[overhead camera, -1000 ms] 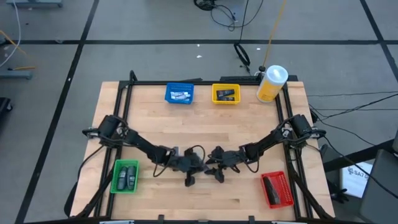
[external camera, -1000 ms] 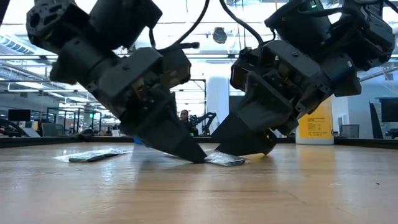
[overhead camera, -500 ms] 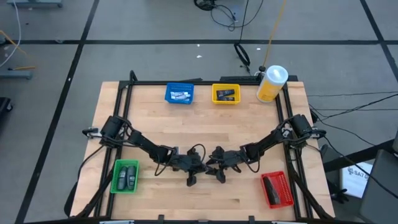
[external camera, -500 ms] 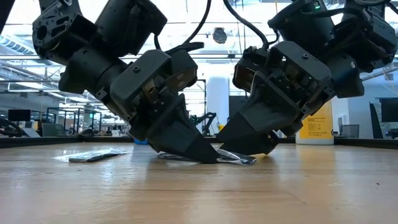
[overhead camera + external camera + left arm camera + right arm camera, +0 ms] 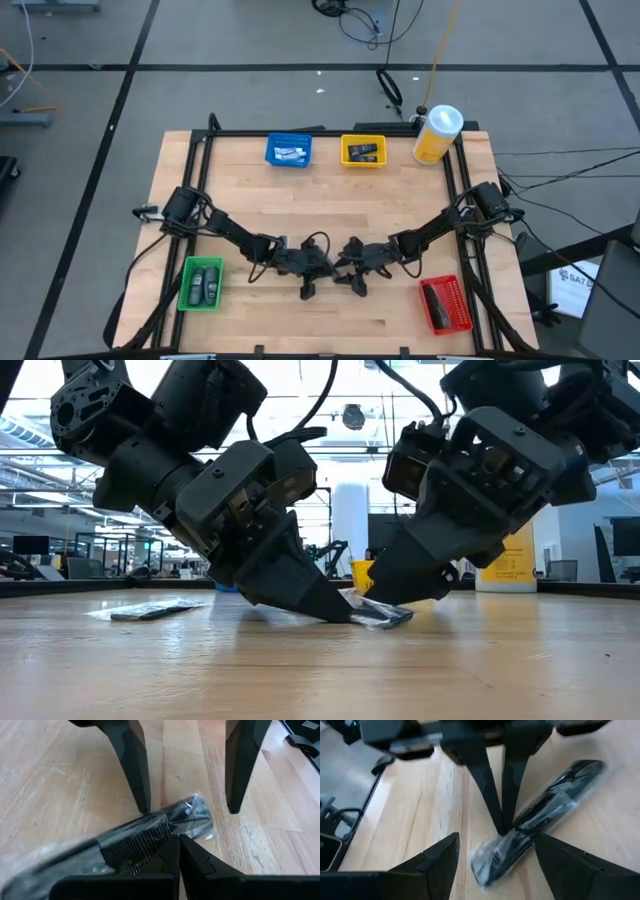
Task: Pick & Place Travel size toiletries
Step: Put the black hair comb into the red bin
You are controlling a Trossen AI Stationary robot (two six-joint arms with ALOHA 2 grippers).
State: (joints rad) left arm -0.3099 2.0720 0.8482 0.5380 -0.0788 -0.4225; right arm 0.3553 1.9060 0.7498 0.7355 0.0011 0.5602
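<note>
Clear crinkled wrap around a dark comb-like toiletry (image 5: pixel 150 837) is pinched by the left claw (image 5: pixel 177 842), whose fingers are pressed together on the near edge of the packet. The packet (image 5: pixel 540 817) lies on the pale wood worktop (image 5: pixel 330 215) near its front middle, where both arms meet. A pick is judged to be in hand, with the packet gripped at one end and still resting on the worktop, as the low view (image 5: pixel 375 610) suggests.

The right claw (image 5: pixel 497 845) is held wide open just beside the left one, its fingers standing on either side of the packet's other end; nothing is gripped by it. A hand-over or a steadying grip appears to be intended.

For the next move, a firm hold on the slippery wrap is called for, then a lift clear of the worktop and a carry toward one of the bins, perhaps the red bin (image 5: pixel 447 305) or the green bin (image 5: pixel 201 283); which is meant cannot be told.
</note>
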